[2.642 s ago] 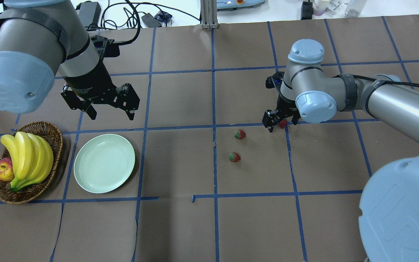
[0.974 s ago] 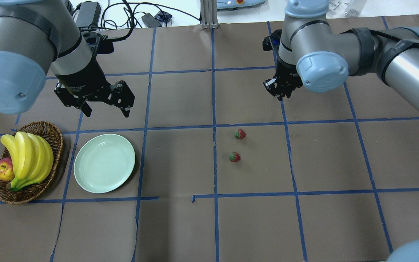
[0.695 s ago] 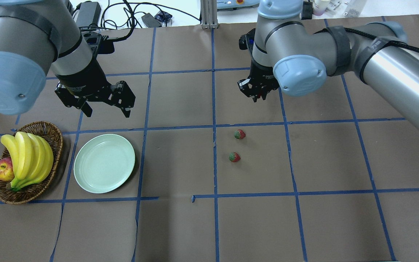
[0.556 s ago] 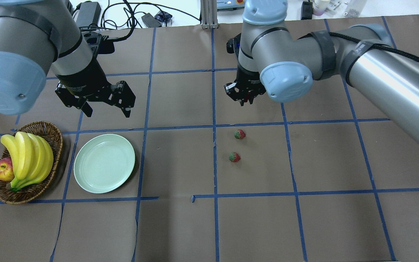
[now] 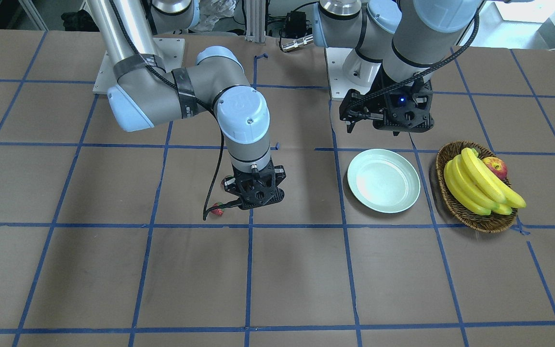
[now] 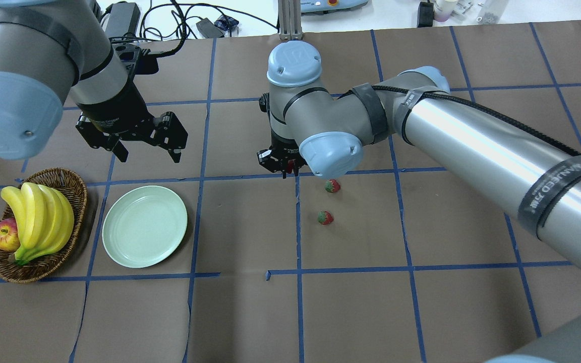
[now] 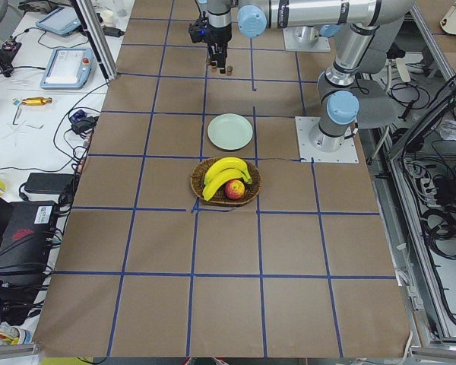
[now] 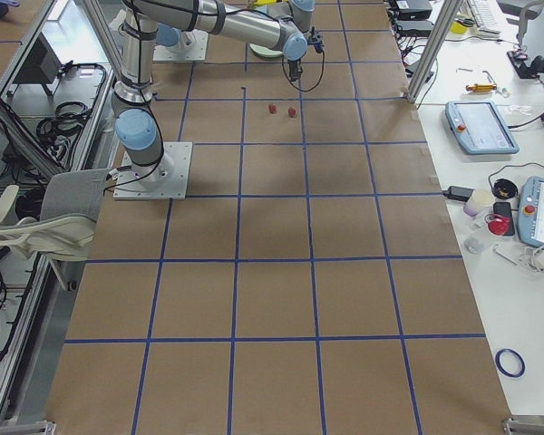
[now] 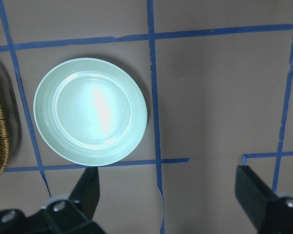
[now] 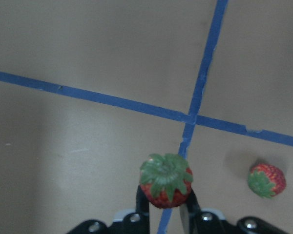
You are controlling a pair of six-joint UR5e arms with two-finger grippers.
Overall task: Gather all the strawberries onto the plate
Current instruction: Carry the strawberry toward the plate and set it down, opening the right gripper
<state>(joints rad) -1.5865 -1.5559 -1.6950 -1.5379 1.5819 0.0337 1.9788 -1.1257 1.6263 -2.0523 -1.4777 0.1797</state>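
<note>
My right gripper is shut on a strawberry, held green top outward above a blue tape crossing near the table's middle. Two more strawberries lie on the brown paper just right of it; one shows in the right wrist view. The mint-green plate lies empty at the left. My left gripper hovers open behind the plate, which shows at the upper left of the left wrist view.
A wicker basket with bananas and an apple stands left of the plate. Blue tape lines grid the brown paper. Cables and devices lie beyond the far edge.
My right arm has lifted a strawberry from the right side and carried it left to the table's middle. The left gripper has hardly moved. Two strawberries have stayed in place.
</note>
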